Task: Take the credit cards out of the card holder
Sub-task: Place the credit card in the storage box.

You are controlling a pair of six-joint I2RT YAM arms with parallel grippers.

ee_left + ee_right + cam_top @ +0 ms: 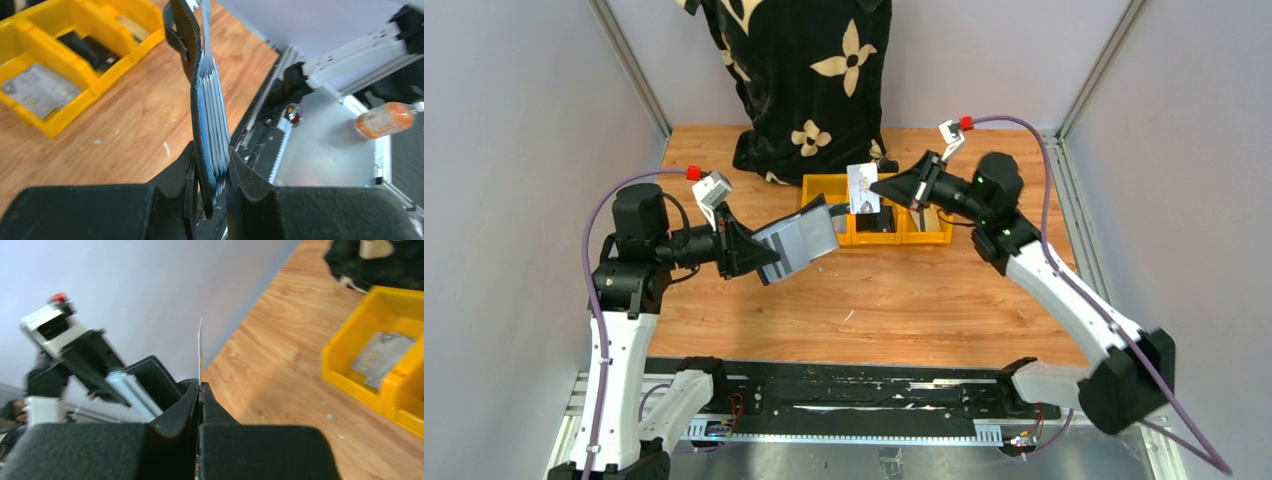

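No legible text anywhere. Print on the credit card [863, 188] and the binned card [37, 91] is too blurred to read.

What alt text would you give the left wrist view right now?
The left jaws pinch the black card holder edge-on and upright, its grey-blue slots fanned open. Left of it on the wooden table, a yellow bin holds a silvery card.

Card holder [799, 243] mid-left above table [904, 300], card [863, 188] just R of it, by bins [924, 238]; bag [809, 80] behind bins.
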